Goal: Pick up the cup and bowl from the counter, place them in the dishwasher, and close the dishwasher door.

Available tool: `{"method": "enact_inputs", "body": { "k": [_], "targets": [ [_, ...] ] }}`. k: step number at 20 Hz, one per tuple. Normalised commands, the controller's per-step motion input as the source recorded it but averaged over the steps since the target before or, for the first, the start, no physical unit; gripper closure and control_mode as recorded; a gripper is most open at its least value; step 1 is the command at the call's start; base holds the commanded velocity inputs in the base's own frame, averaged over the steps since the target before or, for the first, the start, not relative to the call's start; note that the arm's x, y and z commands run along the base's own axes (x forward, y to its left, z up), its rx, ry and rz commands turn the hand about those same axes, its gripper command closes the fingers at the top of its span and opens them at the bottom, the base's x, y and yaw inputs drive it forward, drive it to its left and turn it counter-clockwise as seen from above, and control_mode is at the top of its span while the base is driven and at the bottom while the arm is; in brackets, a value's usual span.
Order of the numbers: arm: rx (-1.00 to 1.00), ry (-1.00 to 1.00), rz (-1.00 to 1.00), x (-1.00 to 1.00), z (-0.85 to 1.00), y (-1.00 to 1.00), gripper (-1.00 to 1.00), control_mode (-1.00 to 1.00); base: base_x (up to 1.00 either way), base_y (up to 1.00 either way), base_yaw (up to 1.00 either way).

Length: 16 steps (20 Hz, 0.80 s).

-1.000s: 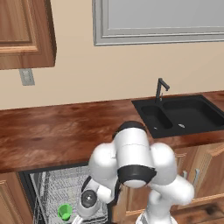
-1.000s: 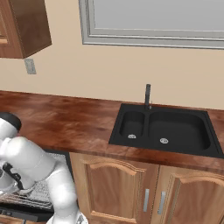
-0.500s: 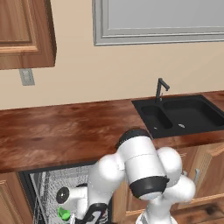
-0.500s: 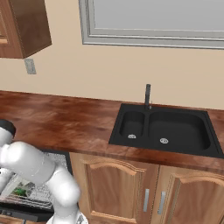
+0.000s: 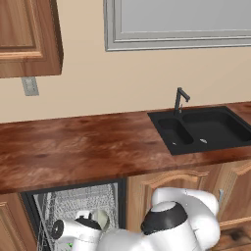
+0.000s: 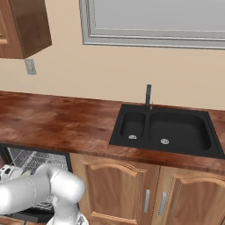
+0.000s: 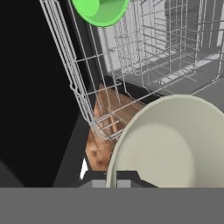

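Over the dishwasher (image 7: 183, 57) rack's near edge, your gripper (image 7: 117, 177) pinches the bowl (image 7: 168, 142) rim, bowl tilted toward the wires, the cup (image 7: 101, 8) beyond.

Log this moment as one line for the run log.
phase: loading dishwasher | gripper: shut on bowl, low at wire rack | cup: in rack | door: open | counter: bare of dishes

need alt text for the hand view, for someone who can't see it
A pale grey-white bowl sits large at the lower right, its rim meeting the hand at the bottom edge, which is shut on it. Beyond it stand the grey wire racks of the open dishwasher, and the bright green cup shows at the top edge by the rack.
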Motion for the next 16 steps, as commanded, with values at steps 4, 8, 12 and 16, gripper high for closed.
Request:
{"method": "enact_inputs", "body": {
  "k": [4,8,12,16],
  "targets": [
    [0.01,0.00,0.06,0.09,-0.19,-0.32,1.00,-1.00,0.00,0.00,0.00],
    [0.08,0.00,0.07,0.23,-0.36,-0.43,1.00,-1.00,0.00,0.00,0.00],
    [0.12,0.00,0.09,0.39,-0.61,-0.31,1.00,-1.00,0.00,0.00,0.00],
    [0.14,0.03,0.11,0.67,-0.61,-0.06,1.00,-1.00,0.00,0.00,0.00]
  ]
}}
